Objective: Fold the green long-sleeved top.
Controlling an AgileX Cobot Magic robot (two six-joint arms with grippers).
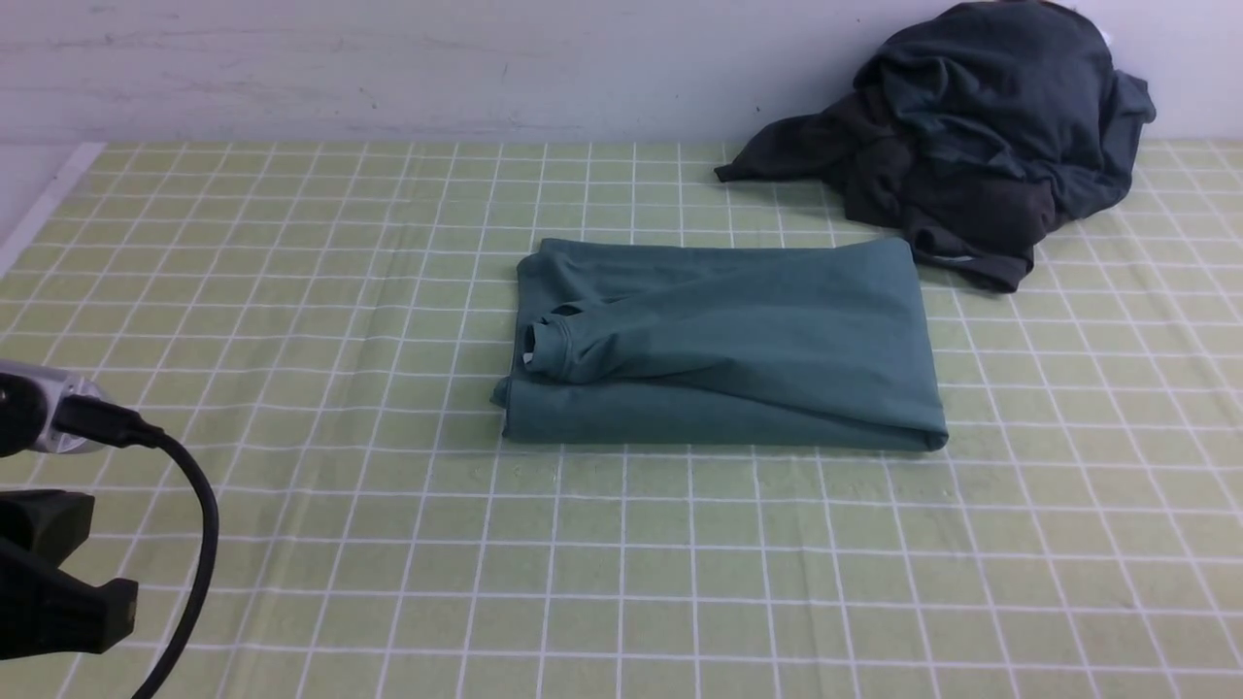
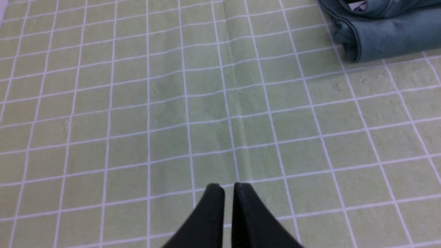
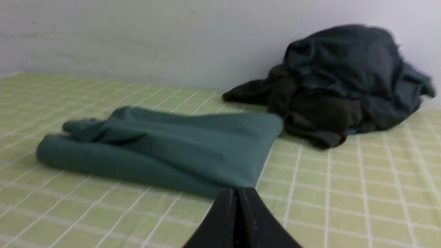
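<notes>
The green long-sleeved top lies folded into a flat rectangle in the middle of the checked cloth. One cuffed sleeve lies across it towards its left end. My left gripper hovers over bare cloth, well short of the top's near left corner. Its fingers stand almost together with nothing between them. In the front view only the left arm shows, at the bottom left. My right gripper is shut and empty, well above the cloth just off the top's near right corner.
A dark charcoal heap of clothing sits at the back right against the wall, close to the top's far right corner; it shows as the dark heap in the right wrist view. The table's left edge runs along the far left.
</notes>
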